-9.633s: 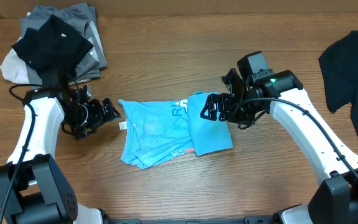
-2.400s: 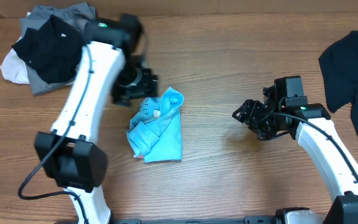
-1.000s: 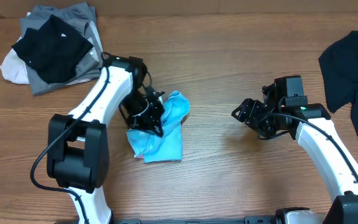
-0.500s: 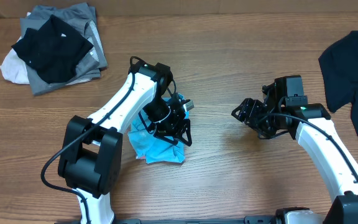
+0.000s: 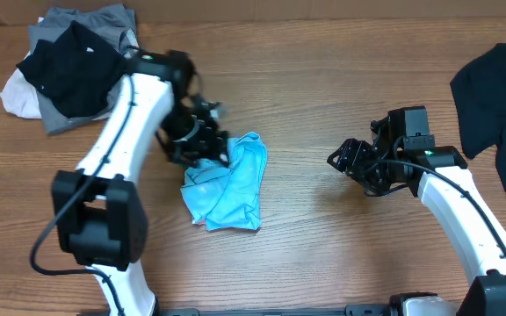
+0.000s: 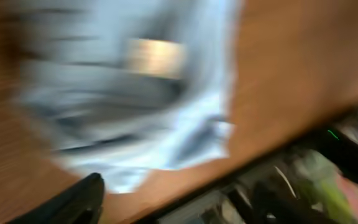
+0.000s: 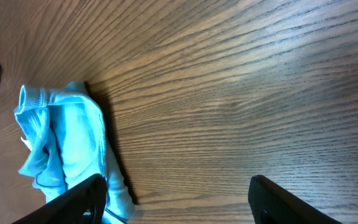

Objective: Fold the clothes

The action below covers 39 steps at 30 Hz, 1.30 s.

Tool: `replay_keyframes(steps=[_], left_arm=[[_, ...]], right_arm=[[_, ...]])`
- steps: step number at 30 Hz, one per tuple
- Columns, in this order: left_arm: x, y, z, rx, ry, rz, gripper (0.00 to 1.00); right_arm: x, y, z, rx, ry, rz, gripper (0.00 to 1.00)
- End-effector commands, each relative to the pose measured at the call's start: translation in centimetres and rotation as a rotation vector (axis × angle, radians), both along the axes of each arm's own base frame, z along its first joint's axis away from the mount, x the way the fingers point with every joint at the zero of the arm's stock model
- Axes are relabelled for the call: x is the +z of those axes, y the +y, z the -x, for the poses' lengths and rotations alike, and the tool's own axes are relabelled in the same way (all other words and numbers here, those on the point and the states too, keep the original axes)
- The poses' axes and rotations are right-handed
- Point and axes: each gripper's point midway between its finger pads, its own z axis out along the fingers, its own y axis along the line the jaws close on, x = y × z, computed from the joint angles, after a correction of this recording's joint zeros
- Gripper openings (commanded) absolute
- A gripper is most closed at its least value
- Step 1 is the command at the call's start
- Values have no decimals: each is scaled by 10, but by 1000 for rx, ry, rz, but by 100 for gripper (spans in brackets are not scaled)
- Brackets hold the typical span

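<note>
Wooden counter (image 5: pixel 323 254) carries the crumpled sky-blue cloth T-shirt (image 5: pixel 233 184) left of centre, just beside the blurred left tool (image 5: pixel 202 133), whose spread I cannot tell; the right tool (image 5: pixel 343 159) stands wide, empty, well apart.

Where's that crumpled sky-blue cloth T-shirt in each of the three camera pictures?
Overhead: the crumpled sky-blue cloth T-shirt lies left of centre.
Left wrist: blurred, it fills the upper left.
Right wrist: at the left edge, low down.
Shared landmark: the brown wooden table under it in every view.
</note>
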Motion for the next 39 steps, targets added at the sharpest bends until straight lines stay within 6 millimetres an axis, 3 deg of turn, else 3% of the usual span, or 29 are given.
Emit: replay_keyframes(steps=[1, 7, 15, 23, 30, 35, 39], left_arm=[[-8, 56, -11, 81, -36, -180, 82], [-32, 89, -6, 169, 5, -175, 83], [-57, 52, 10, 108, 26, 81, 81], [-77, 52, 26, 116, 66, 76, 81], [-85, 52, 29, 184, 94, 57, 80], [-88, 46, 24, 216, 81, 94, 70], [-87, 44, 22, 219, 77, 107, 54]], right_arm=[[4, 0, -2, 2, -20, 2, 77], [5, 0, -3, 2, -23, 1, 77], [5, 0, -4, 2, -31, 1, 77], [5, 0, -4, 2, -30, 0, 77], [5, 0, -4, 2, -30, 0, 77], [5, 0, -4, 2, -30, 0, 77], [5, 0, -4, 2, -30, 0, 77]])
